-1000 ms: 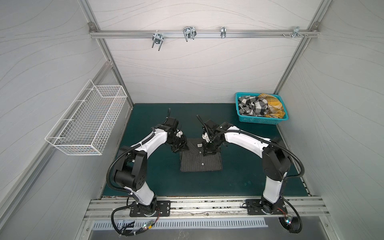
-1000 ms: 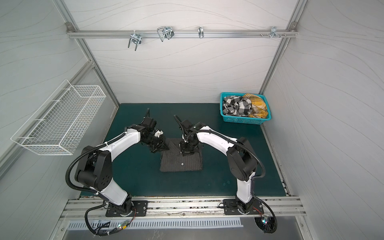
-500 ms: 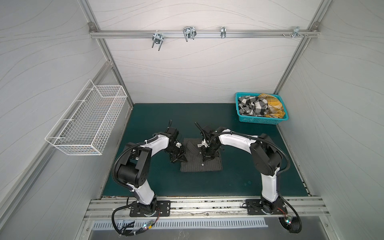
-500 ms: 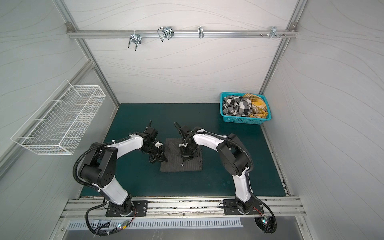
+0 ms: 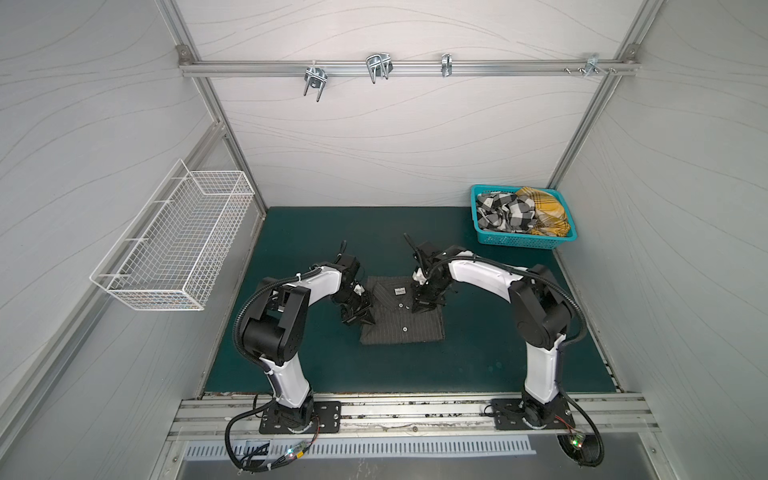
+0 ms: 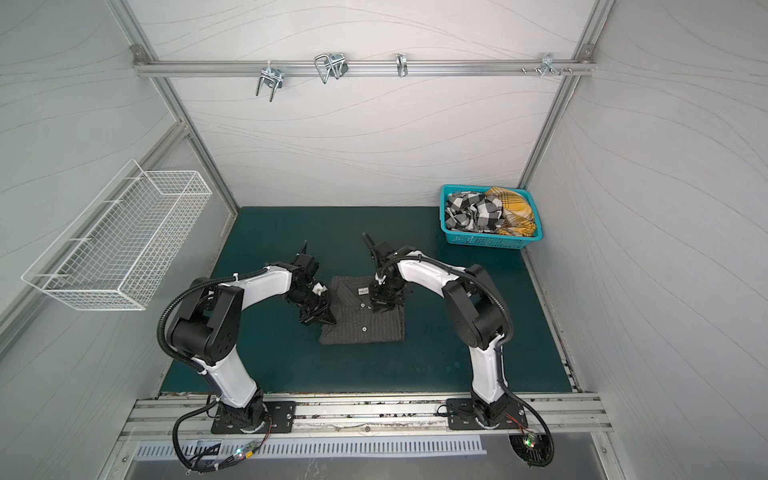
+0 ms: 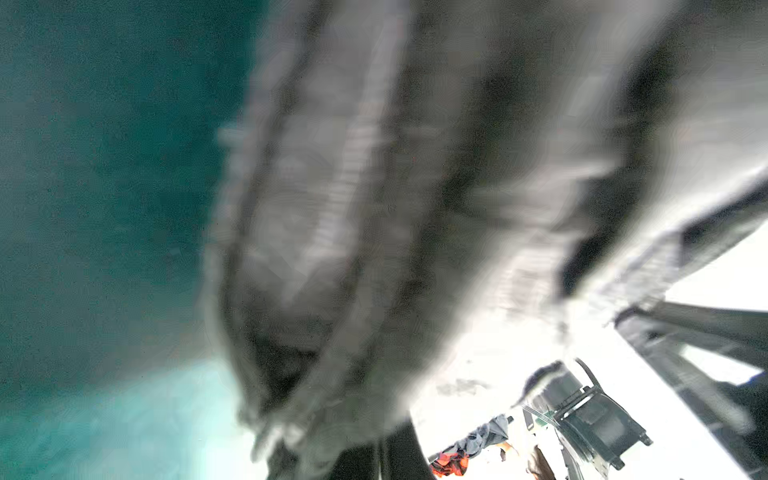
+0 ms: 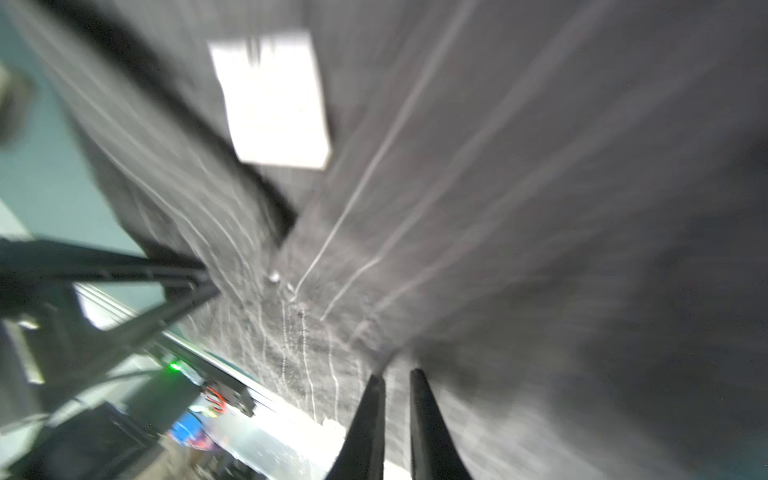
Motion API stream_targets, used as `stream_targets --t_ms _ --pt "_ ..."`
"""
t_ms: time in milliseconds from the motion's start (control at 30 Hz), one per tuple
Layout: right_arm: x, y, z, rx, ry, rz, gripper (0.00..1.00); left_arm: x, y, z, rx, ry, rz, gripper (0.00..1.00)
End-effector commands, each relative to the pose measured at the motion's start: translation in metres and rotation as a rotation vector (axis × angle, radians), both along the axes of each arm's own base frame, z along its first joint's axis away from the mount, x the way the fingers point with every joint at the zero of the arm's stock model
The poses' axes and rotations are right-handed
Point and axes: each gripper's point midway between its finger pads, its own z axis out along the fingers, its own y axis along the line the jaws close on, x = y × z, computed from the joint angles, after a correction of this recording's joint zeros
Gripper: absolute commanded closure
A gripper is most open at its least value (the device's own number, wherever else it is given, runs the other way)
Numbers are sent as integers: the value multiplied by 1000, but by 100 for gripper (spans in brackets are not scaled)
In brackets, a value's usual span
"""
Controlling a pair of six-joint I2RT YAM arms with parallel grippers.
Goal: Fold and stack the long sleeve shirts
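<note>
The dark pinstriped shirt point(image 5: 401, 322) point(image 6: 365, 328) lies folded into a rectangle in the middle of the green mat point(image 5: 498, 332), collar and white label at the far side. My left gripper point(image 5: 362, 321) point(image 6: 322, 320) is shut and sits low at the shirt's left edge. In the left wrist view blurred cloth point(image 7: 415, 208) covers the left gripper point(image 7: 378, 461), so a grip cannot be made out. My right gripper point(image 5: 420, 308) point(image 8: 397, 374) rests on the shirt's far right part beside the buttons, its narrow jaws pinching a pucker of cloth. The checked shirt point(image 5: 503, 212) and the yellow plaid shirt point(image 5: 544, 212) lie crumpled in a basket.
The teal basket point(image 5: 521, 243) stands at the mat's far right corner. A white wire basket point(image 5: 174, 249) hangs on the left wall. A metal rail with hooks point(image 5: 374, 68) crosses the back wall. The arm bases stand on the near rail.
My left gripper has moved toward the near side along the shirt, down its left edge. The shirt keeps its place and outline.
</note>
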Motion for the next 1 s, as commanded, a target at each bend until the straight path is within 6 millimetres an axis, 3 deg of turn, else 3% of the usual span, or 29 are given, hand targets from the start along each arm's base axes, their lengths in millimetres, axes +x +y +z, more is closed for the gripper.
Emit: stream_targets --t_ms 0,100,333,733,867,967 --pt "26 -20 28 30 -45 -42 84 29 -5 40 -11 -126 -22 95" --pt "39 -26 19 32 -27 -46 84 41 -5 45 -7 -138 -21 95" --pt "61 -27 -1 23 -13 -65 85 47 -5 19 11 -94 -9 98" --pt "57 -50 -47 -48 52 -103 86 41 -3 -18 29 -30 -15 99" --pt "58 -50 -43 -41 47 -100 86 48 -5 -5 22 -66 -20 95" --pt "58 -50 -28 -31 26 -93 86 58 -4 31 20 -164 -20 83"
